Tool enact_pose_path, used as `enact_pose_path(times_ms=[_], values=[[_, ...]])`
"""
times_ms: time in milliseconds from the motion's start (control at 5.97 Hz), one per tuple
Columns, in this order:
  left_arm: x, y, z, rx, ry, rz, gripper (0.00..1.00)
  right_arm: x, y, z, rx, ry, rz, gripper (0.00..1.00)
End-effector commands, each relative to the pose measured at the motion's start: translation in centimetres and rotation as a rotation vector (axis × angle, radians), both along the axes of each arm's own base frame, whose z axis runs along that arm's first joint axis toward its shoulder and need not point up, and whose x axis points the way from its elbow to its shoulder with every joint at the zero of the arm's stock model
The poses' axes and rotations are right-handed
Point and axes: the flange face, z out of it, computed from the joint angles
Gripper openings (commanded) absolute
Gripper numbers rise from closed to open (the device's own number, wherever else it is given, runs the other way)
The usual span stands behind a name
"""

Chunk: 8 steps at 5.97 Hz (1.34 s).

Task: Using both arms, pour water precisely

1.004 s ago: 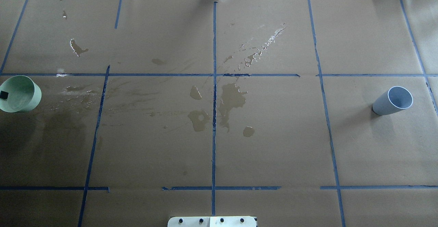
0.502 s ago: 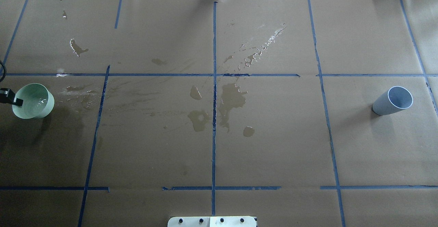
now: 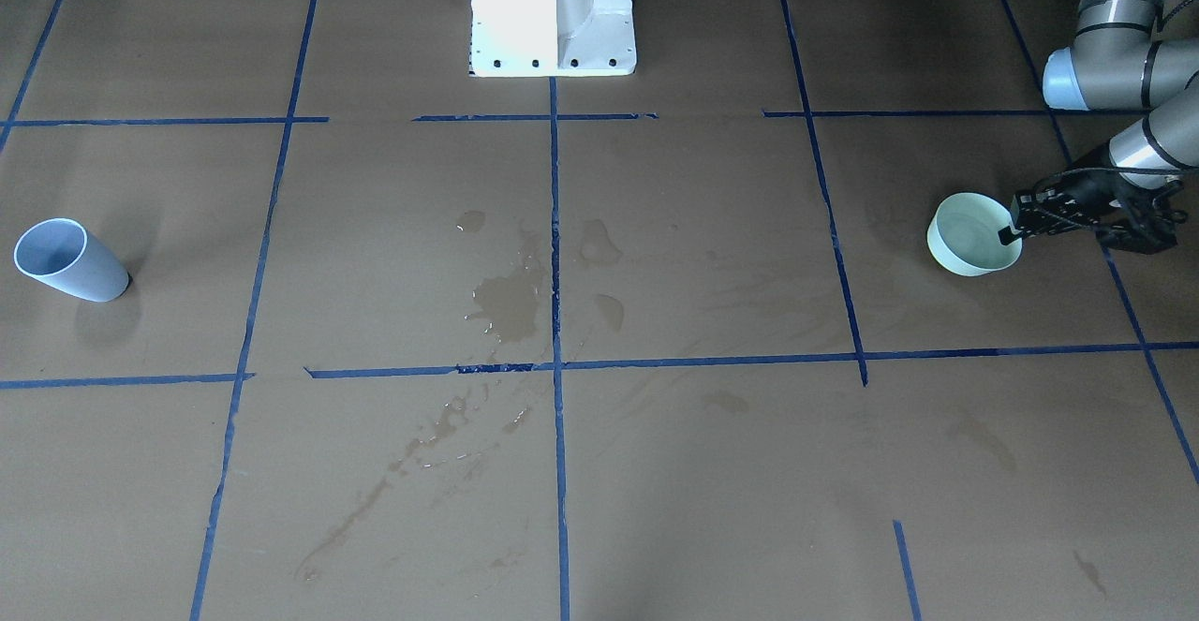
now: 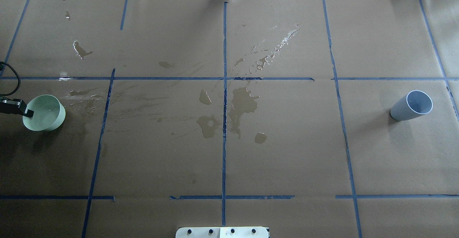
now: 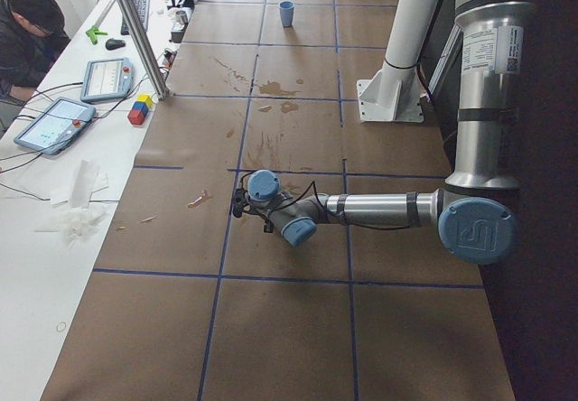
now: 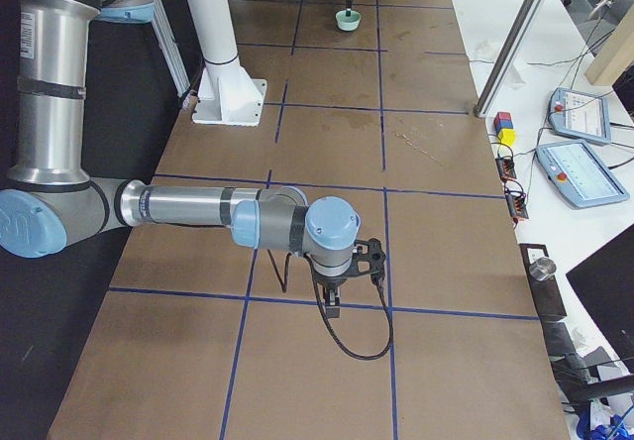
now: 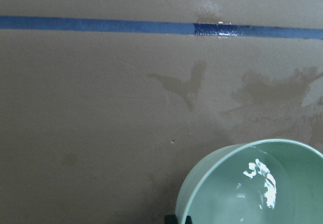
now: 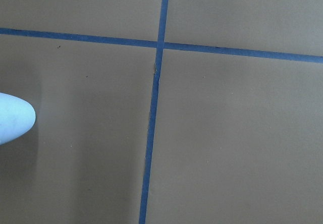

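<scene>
Water (image 7: 261, 179): clear, colourless liquid, showing as a white rippling glint on the floor of a pale green round bowl (image 4: 46, 113). More of it lies spilled as dark wet patches (image 4: 244, 102) and a glinting streak (image 4: 278, 47) about the middle of the brown paper-covered table (image 4: 161, 152), which is marked into squares by blue tape lines (image 4: 224, 159). Left gripper (image 3: 1012, 231): black, two-finger, carried on the silver-grey left arm (image 3: 1115, 68). It is narrowed onto the bowl's rim on the side facing the arm, with one finger inside the wall. The bowl sits mouth up and roughly level over the grid square at the robot's far left; whether its base touches the paper cannot be told. Right gripper (image 6: 334, 303): black, pointing down over the table on the right arm (image 6: 198, 207). It is seen only from the side camera, so how far it is open cannot be told. Its wrist view shows paper, a tape crossing and a pale rounded edge at the left border, too little to identify. Pale blue-grey tapered cup (image 4: 411, 106): upright, mouth up, at the robot's right end, well apart from the bowl; its contents cannot be told. Changes against the overhead pictures of a second and half a second ago: the bowl has come further in from the left edge, toward the table's middle and toward the robot, and shows smaller. The gripper finger and a loop of black cable (image 4: 15, 83) have come further into view. The cup and wet patches lie as before.
</scene>
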Motion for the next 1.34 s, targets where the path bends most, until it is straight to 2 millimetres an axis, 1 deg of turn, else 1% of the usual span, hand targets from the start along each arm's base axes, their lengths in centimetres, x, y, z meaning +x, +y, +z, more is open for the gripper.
enact_pose_path(times_ms=[0,167,335,502,670,837,1004,1172], values=[[0.7,0.1,0.1,0.0,-0.001,0.014,0.23,0.0,0.0,0.0,0.0,0.0,0.001,1.0],[0.7,0.0,0.1,0.001,-0.002,0.014,0.42,0.0,0.0,0.0,0.0,-0.001,0.0,1.0],[0.8,0.0,-0.2,0.013,0.002,0.017,0.95,0.0,0.0,0.0,-0.001,-0.002,0.001,1.0],[0.2,-0.2,-0.6,0.025,0.006,0.007,1.0,0.0,0.0,0.0,-0.001,-0.002,0.001,1.0],[-1.1,-0.6,-0.7,0.064,0.001,-0.006,1.0,0.0,0.0,0.0,-0.001,-0.002,0.001,1.0],[-2.9,-1.2,-0.2,0.13,-0.014,0.012,1.0,0.0,0.0,0.0,-0.001,-0.002,0.001,1.0],[-5.3,-2.0,0.6,0.166,-0.053,0.031,1.0,0.0,0.0,0.0,-0.001,-0.002,0.001,1.0],[-9.4,-2.9,1.6,0.203,-0.094,0.054,1.0,0.0,0.0,0.1,-0.003,-0.002,0.001,1.0]])
